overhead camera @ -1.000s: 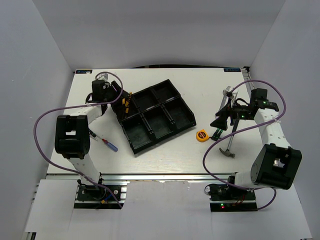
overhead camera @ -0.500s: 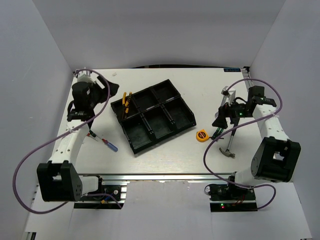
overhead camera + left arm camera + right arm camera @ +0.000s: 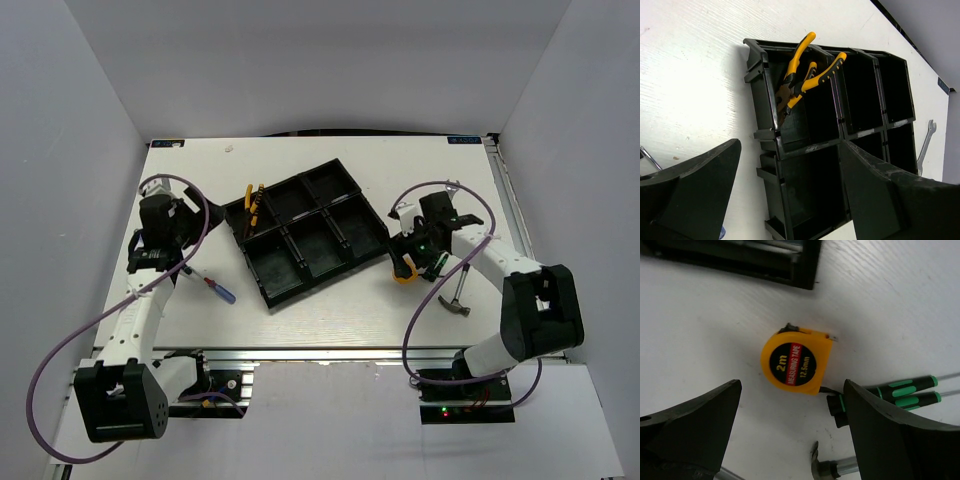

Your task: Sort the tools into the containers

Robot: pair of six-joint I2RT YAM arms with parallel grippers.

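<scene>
Two yellow-handled pliers (image 3: pixel 801 79) leaned in the left-end compartment of the black tray's (image 3: pixel 300 221) far row, handles poking over the rim. The round yellow tape measure (image 3: pixel 796 361) lay label-up on the bench just beside two green-black tools (image 3: pixel 901 390) – hammer (image 3: pixel 456 298) nearby, red-blue screwdriver (image 3: pixel 218 289) left of the tray

White wood-grain tabletop (image 3: pixel 330 315), boxed in by plain grey walls (image 3: pixel 320 70) on three sides. Aluminium extrusion rail (image 3: pixel 330 352) along near edge. Light even, shadows soft.

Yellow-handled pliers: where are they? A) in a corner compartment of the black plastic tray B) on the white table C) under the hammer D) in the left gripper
A: the yellow-handled pliers lean inside a corner compartment of the black plastic tray.
</scene>
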